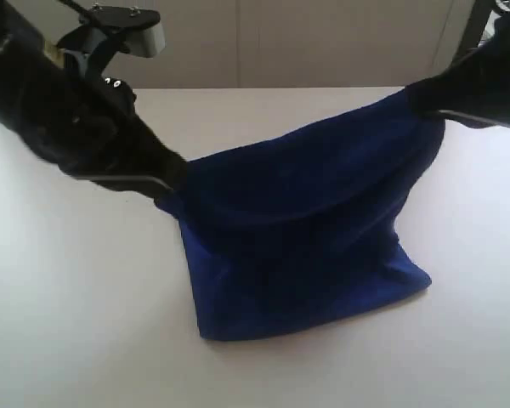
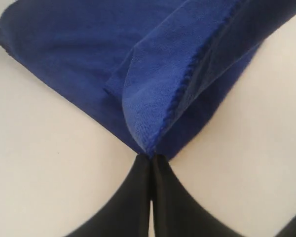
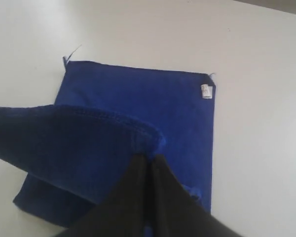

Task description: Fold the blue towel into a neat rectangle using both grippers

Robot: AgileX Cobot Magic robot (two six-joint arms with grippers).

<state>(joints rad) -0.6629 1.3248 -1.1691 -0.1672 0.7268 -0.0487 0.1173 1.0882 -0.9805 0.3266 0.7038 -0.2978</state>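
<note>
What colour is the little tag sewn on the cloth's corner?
White, on the blue towel; the tag shows best in the right wrist view.

A smooth matte white table (image 1: 68, 340) fills the view under soft, even light. At 12 o'clock behind it stands a pale beige panelled wall (image 1: 323, 42) with vertical seams. At 1 o'clock is a dark slanted post (image 1: 469, 30).

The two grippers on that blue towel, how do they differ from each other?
The left gripper pinches the blue towel lower in the exterior view; the right gripper holds it higher. A grey bracket shows above the left gripper; the right gripper is mostly cut off at the picture's edge. Both are black and shut on the towel, part of which hangs between them.
</note>
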